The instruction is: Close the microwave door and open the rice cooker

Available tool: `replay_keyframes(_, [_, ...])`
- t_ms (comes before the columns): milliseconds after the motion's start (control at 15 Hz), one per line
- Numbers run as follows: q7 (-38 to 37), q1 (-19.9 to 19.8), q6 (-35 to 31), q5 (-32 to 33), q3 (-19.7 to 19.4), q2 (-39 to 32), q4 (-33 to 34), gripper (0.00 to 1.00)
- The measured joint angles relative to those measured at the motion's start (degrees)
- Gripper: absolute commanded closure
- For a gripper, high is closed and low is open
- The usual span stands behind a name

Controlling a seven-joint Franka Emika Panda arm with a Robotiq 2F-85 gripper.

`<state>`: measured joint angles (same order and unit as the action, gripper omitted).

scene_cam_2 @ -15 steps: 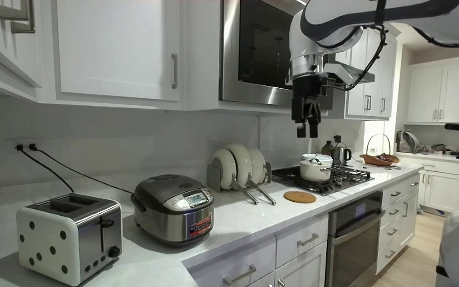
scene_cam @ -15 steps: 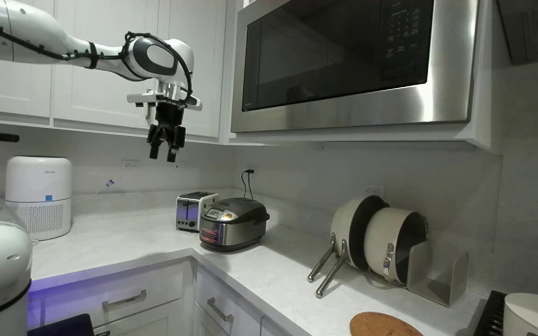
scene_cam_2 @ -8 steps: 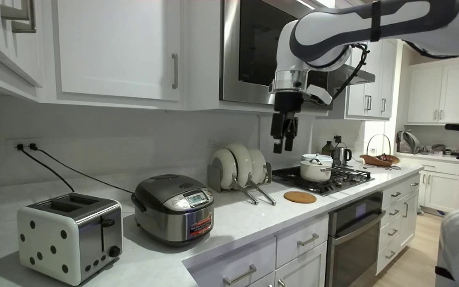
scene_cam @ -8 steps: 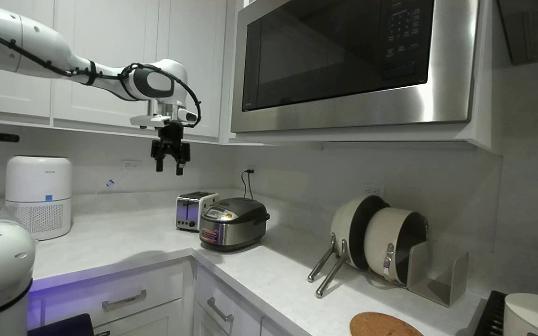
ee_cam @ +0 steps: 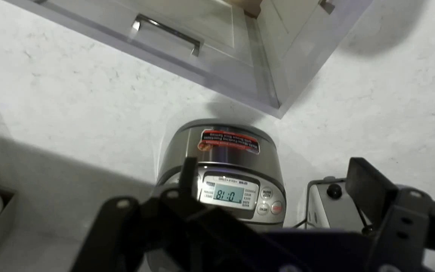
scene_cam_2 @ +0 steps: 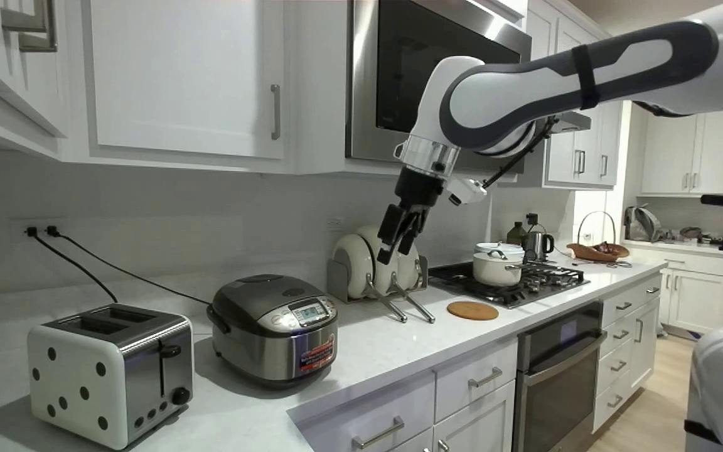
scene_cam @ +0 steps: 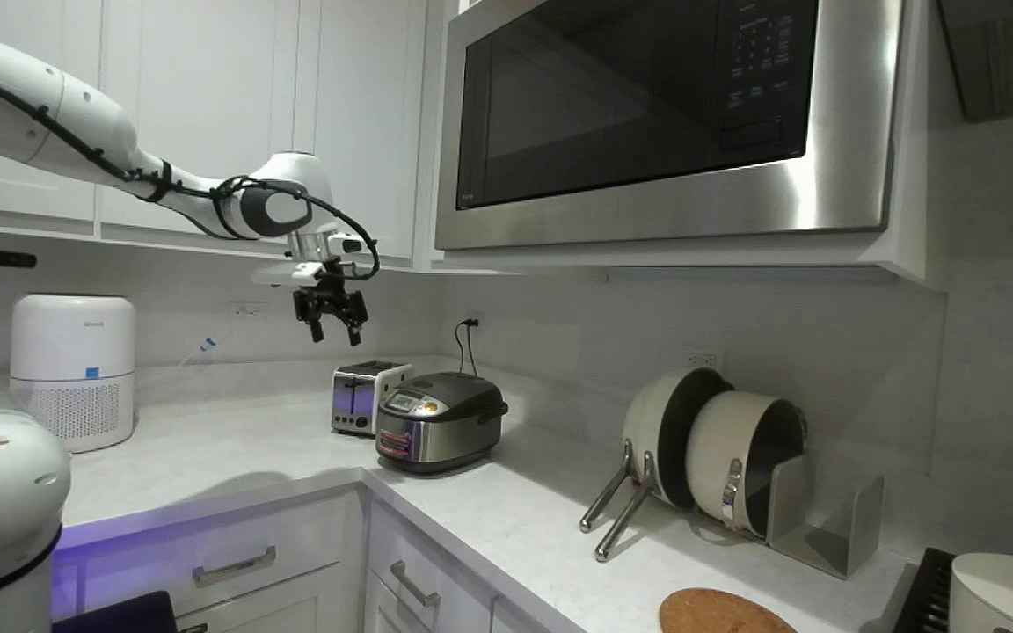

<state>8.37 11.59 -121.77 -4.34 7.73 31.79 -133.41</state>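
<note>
White cabinets line the kitchen wall above a pale tabletop that stretches into the depth of the room. Nearest in an exterior view stands a toaster, white with black spots on its side and brushed metal on its front. Just beyond sits the rice cooker, silver and dark grey, upright on the tabletop with its lid down. From the wrist view its display and a red sticker show, the lettering upside down. Above the tabletop and apart from the rice cooker hangs the end effector, tilted and released, its black fingers spread wide. Behind it in an exterior view, three cream pans stand on edge in a rack, their metal handles reaching out over the tabletop. Higher up, in both exterior views, the microwave door is closed, a dark glass panel set in a stainless-steel frame. Farther along the tabletop lies a round cork mat; beyond that, a lidded white pot sits on the black cooktop. A dark bottle and a kettle stand past the pot, then a brown basket with a tall looped handle. Farthest off, a grey bag rests on a second tabletop near the back wall, and more white cabinets hang over it
</note>
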Motion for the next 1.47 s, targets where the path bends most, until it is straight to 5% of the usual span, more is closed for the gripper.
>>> replay_keyframes(533, [-4.3, 0.3, -26.3, 1.1, 1.9, -0.1, -10.0, 0.00])
replay_keyframes(600, [-5.1, 0.2, -28.9, 1.6, 2.2, -0.2, -10.9, 0.25])
replay_keyframes(733, [-6.6, 0.1, -33.5, 2.6, 2.6, -0.6, -12.2, 0.34])
replay_keyframes(1267, [-9.6, -3.2, -44.5, 7.3, 5.1, -4.5, -13.3, 0.97])
replay_keyframes(1467, [-9.6, -3.7, -45.9, 7.8, 5.2, -6.9, -12.1, 1.00])
